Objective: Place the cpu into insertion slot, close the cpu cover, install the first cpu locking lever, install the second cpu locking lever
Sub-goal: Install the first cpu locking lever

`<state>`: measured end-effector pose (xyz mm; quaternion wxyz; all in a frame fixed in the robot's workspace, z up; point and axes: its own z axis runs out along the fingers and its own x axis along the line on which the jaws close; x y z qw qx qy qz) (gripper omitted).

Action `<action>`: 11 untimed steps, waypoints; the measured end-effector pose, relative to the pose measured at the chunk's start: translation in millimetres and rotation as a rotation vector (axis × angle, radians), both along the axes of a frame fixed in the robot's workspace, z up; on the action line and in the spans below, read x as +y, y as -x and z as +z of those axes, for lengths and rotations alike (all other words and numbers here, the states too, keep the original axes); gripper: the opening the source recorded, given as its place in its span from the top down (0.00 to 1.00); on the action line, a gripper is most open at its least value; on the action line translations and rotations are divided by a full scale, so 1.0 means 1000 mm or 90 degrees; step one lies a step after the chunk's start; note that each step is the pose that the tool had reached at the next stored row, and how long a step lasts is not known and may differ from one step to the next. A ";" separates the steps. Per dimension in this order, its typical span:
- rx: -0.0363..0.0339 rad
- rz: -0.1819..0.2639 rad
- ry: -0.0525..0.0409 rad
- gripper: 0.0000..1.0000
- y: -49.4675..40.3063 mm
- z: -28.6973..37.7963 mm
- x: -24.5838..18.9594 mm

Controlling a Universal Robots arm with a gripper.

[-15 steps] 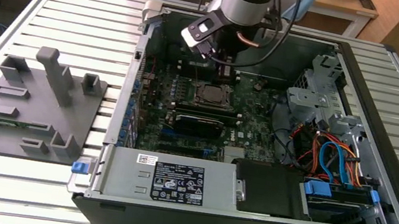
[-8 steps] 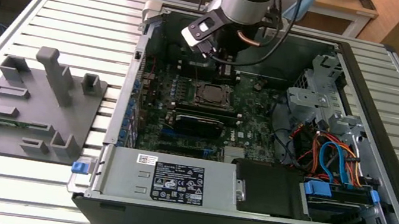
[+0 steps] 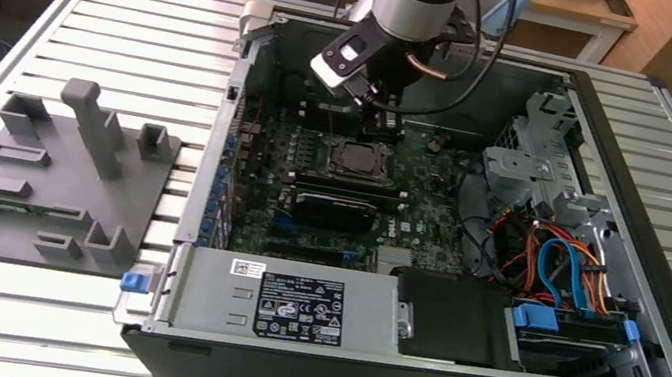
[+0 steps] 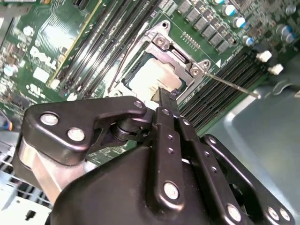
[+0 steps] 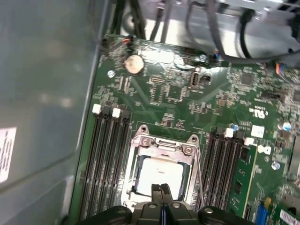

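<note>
The cpu, a dull silver square, lies in the insertion slot on the green board. The silver cpu cover lies flat over it, framing the chip. My gripper is shut with nothing between its fingers. Its tips hang just over the cover's near edge; I cannot tell whether they touch. One thin locking lever sticks out sideways from the socket's corner. The other lever runs along the opposite side. In the exterior view the gripper hangs right above the socket.
Black memory slots flank the socket on both sides. The case wall rises close by. Cables, a drive cage and the power supply crowd the case. A grey fixture stands on the table at the exterior view's left.
</note>
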<state>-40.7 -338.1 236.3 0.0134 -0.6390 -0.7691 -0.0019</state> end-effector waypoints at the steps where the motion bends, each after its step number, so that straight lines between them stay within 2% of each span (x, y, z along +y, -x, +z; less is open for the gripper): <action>1: 0.0000 0.011 0.0000 0.90 0.0000 0.0000 0.0000; 8: 0.0000 0.089 0.0000 0.90 0.0000 -0.0002 0.0000; 11: 0.0000 0.091 0.0004 0.90 0.0000 -0.0002 0.0000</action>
